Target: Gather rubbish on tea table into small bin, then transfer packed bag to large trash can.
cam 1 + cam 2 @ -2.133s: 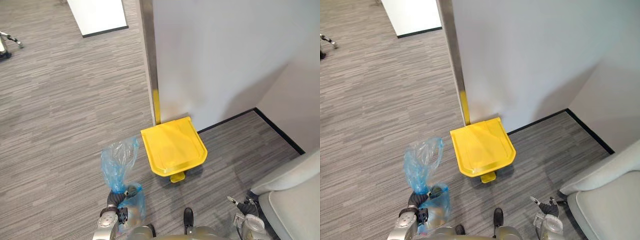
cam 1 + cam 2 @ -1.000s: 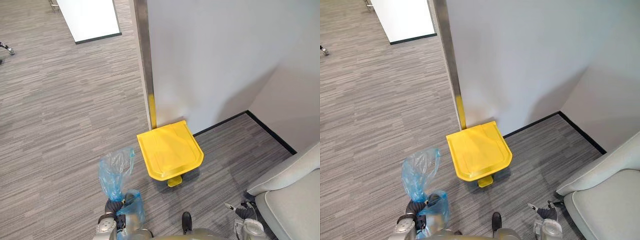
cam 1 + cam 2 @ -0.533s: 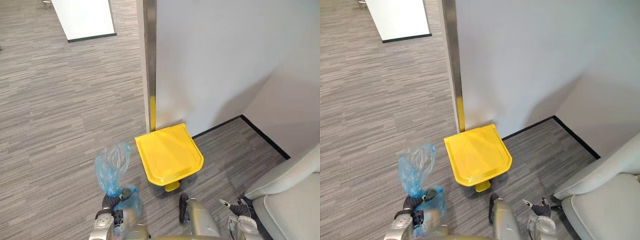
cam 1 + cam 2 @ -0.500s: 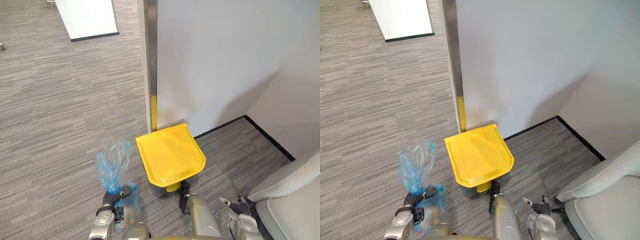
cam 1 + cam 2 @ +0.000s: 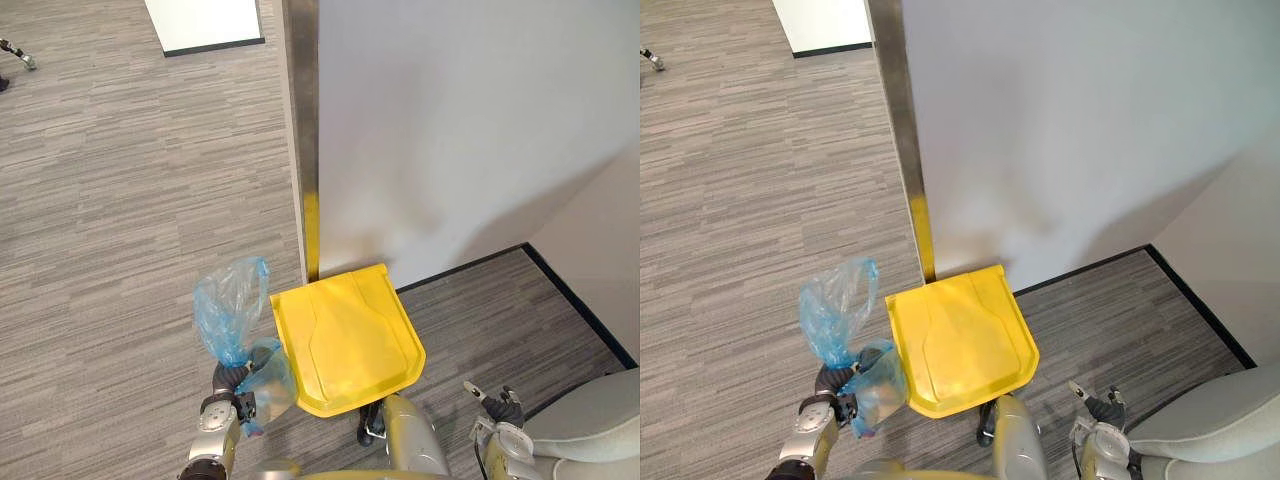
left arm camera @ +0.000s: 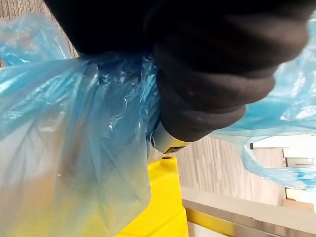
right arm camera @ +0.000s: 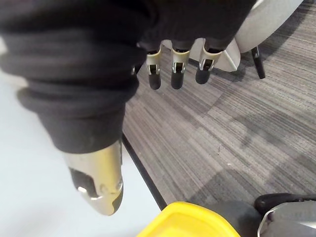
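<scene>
Silver left hand (image 5: 228, 384) is clenched round the gathered neck of the blue plastic bag (image 5: 231, 308). The loose top of the bag stands above the fist and the filled belly hangs just right of it. In the left wrist view the film (image 6: 74, 148) wraps tight against the hand, so the grip looks secure.

The bag's belly is touching or just beside the near-left corner of the yellow trash can (image 5: 352, 404). The can sits on the grey carpet (image 5: 120, 200) against the steel post (image 5: 303, 120) and the white wall (image 5: 470, 130). Its lid (image 5: 345, 330) is down flat.

Right hand (image 7: 178, 73) hangs low on the right beside the grey chair (image 5: 590, 430), fingers slack, carrying nothing.

Judgement: gathering is done and this is the transfer leg, blocked by the shut lid.

Doing it well:
- Get the lid fully up before swinging the bag right, or the belly will snag on the rim.
- Lift the neck high enough for the belly to clear the left edge.
- Centre the bag over the opening, then unclench.
- Don't release early. The bag is off to the left and would drop onto the carpet.
</scene>
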